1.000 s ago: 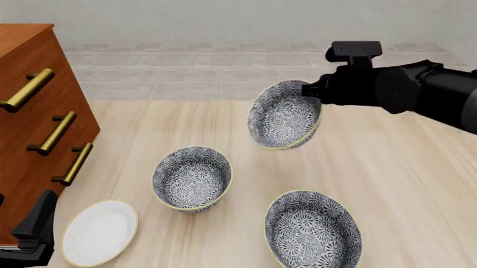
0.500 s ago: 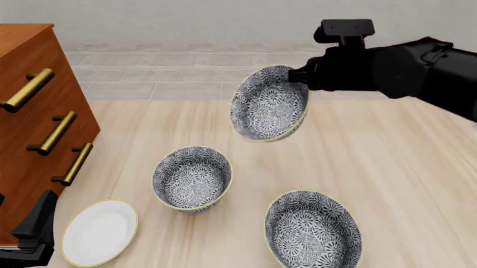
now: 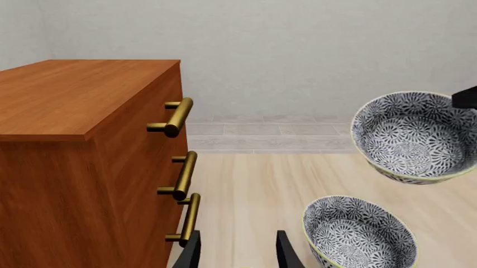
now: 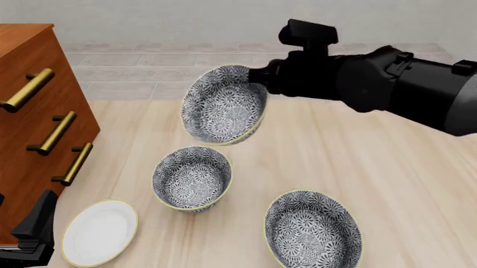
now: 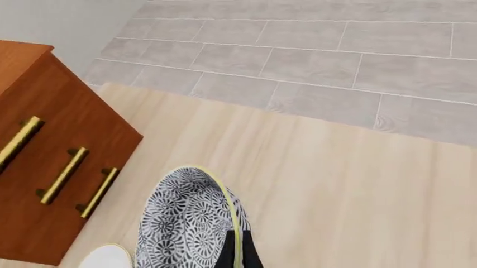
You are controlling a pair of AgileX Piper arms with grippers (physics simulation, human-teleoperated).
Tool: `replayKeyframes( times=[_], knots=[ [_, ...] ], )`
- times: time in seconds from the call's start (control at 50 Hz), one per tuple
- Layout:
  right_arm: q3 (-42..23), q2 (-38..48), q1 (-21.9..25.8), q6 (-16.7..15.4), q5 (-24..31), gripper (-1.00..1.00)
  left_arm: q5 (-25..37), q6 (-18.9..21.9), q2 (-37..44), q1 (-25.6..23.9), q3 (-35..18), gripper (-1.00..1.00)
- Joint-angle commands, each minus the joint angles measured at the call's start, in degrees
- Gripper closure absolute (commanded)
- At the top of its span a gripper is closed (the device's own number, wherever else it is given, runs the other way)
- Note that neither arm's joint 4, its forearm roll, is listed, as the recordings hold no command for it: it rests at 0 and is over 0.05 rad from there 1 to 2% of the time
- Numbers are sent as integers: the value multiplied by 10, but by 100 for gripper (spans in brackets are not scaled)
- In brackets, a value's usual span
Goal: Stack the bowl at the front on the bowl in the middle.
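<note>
The bowl at the front (image 4: 223,105) hangs tilted in the air, held by its rim in my right gripper (image 4: 257,75), which is shut on it. It hovers above and slightly behind the bowl in the middle (image 4: 192,178), which stands upright on the table. The right wrist view shows the held bowl (image 5: 186,229) edge-on, with a dark finger (image 5: 242,252) against its rim. In the left wrist view the held bowl (image 3: 414,137) floats above the middle bowl (image 3: 358,234). My left gripper (image 3: 240,254) is open and empty, low beside the dresser.
A wooden dresser (image 4: 37,123) with brass handles stands along the table's left. A plain white plate (image 4: 99,231) lies front left. A wider bowl (image 4: 313,230) of the same pattern sits front right. Grey tiled floor lies beyond the table's far edge.
My right arm has carried the held bowl leftward, from right of centre to nearly over the middle bowl. The left arm and the things on the table have not moved.
</note>
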Motion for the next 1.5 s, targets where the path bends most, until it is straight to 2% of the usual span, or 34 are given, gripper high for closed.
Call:
replayKeyframes(
  times=[0.02,0.04,0.1,0.12,0.14,0.38,0.4,0.48,0.68,0.82,1.5],
  knots=[
    [18,-8,36,68,-48,100,0,0,0,0,0,-100],
    [10,-3,32,56,-41,100,0,0,0,0,0,-100],
    [16,3,36,72,-56,100,0,0,0,0,0,-100],
    [14,4,37,66,-55,100,0,0,0,0,0,-100],
    [20,3,40,78,-63,100,0,0,0,0,0,-100],
    [26,14,49,92,-92,100,0,0,0,0,0,-100],
    [29,12,51,101,-99,100,0,0,0,0,0,-100],
    [29,18,51,99,-103,100,0,0,0,0,0,-100],
    [41,19,55,120,-125,100,0,0,0,0,0,-100],
    [65,21,68,147,-156,100,0,0,0,0,0,-100],
    [106,69,77,144,-209,100,0,0,0,0,0,-100]
  ],
)
